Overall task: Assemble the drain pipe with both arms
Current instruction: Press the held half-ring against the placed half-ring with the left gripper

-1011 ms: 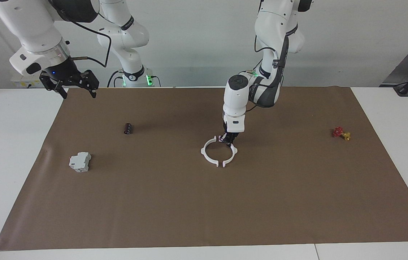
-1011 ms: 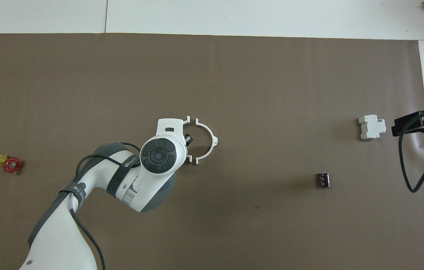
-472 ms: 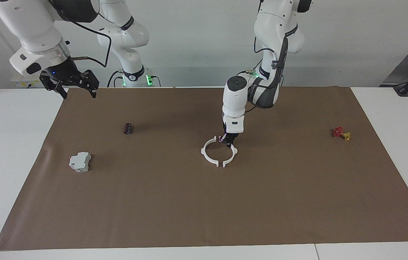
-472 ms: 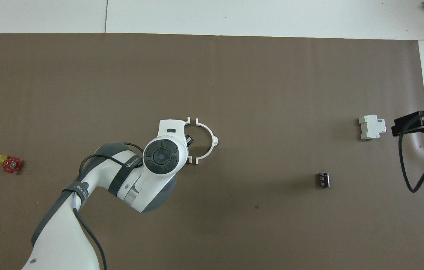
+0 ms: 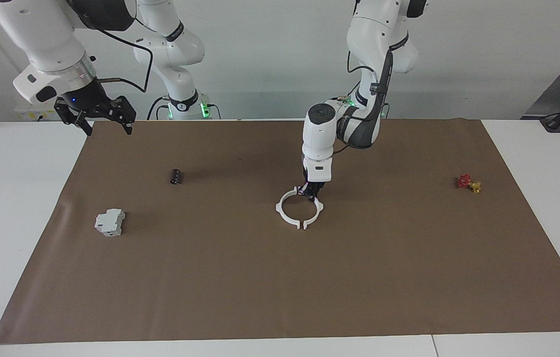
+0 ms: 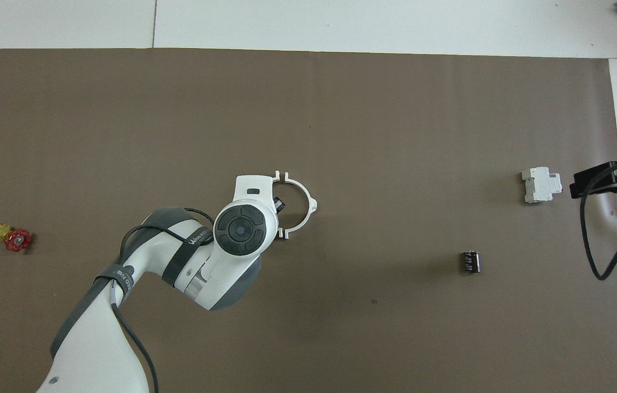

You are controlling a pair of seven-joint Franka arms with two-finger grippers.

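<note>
1. White worktop (image 5: 22, 208), most of it under a large brown paper sheet (image 5: 280, 277) that reaches nearly to both long edges; bare white strips at each short end.
2. Left arm (image 5: 359, 74), glossy white with black cables, comes down to the middle of the sheet. Left gripper (image 5: 311, 192) points straight down at the drain pipe; it sits on the arc toward the left arm's end, at that arc's robot-side tip. Jaws: cannot tell whether pressed on the arc or spread.
3. Right arm (image 5: 47, 44), same make, waits raised. Right gripper (image 5: 106, 125), black, hangs over the sheet's corner by the right arm's base, jaws spread, nothing between them. Overhead view shows only its black tip (image 6: 609, 180) at the sheet's edge.
4. Drain pipe (image 5: 300, 210): two thin flat white plastic half-ring arcs with small tabs, lying flat mid-sheet. Together they make a near-closed ring; a narrow gap shows at the end away from the robots. From overhead (image 6: 300, 199), the arc toward the left arm's end is mostly hidden under the wrist.
5. Blocky grey-white box (image 5: 110, 222), toward the right arm's end of the worktop, well apart from the ring.
6. Small red and yellow valve-like piece (image 5: 468, 183), toward the left arm's end.
7. Small black cylinder (image 5: 175, 176), nearer the robots than the box.
</note>
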